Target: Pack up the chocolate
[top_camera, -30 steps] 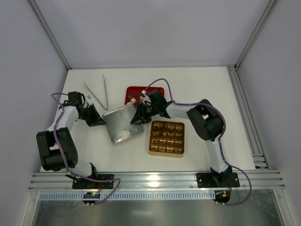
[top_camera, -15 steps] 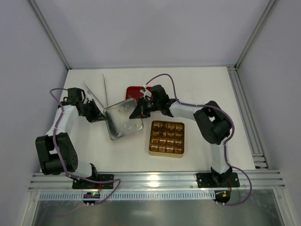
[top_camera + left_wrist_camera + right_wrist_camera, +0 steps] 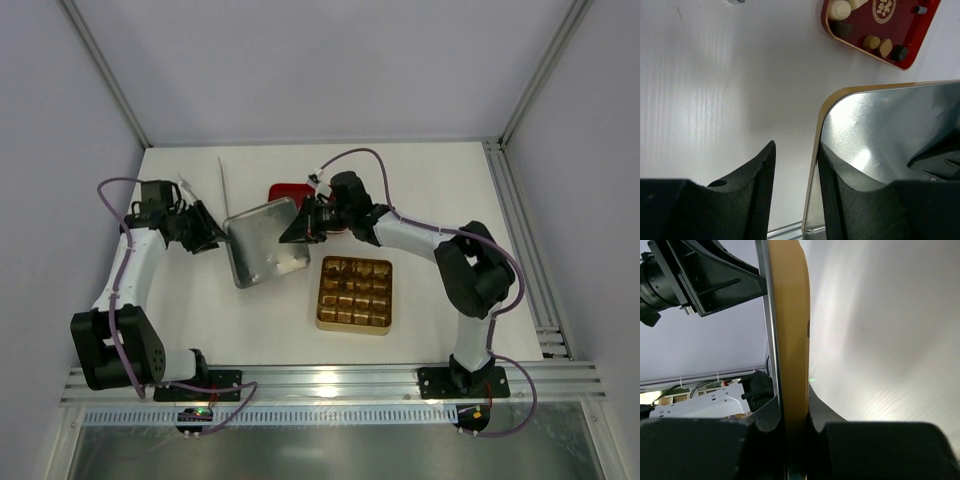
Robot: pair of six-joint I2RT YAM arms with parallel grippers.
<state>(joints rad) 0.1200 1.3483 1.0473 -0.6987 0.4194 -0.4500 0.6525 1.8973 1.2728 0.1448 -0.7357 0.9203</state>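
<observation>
Several chocolates (image 3: pixel 871 42), cream, tan and dark, lie in the small red tray (image 3: pixel 920 30), which is partly hidden behind the lid in the top view (image 3: pixel 283 189). The gold tin (image 3: pixel 354 293) shows brown pieces in its cells. A square lid (image 3: pixel 262 240), silver inside with a gold rim, is held tilted above the table between both arms. My right gripper (image 3: pixel 792 405) is shut on the lid's gold rim (image 3: pixel 790 315) at its right side (image 3: pixel 300 228). My left gripper (image 3: pixel 796 150) is open, with the lid's left rim (image 3: pixel 816 150) between its fingers, against one finger.
Metal tongs (image 3: pixel 222 182) lie at the back left, partly under the left arm. The enclosure's walls and frame rails stand round the white table. A rail runs along the near edge by the arm bases.
Both arms have risen, lifting the lid higher above the table. The lid now covers more of the red tray.
</observation>
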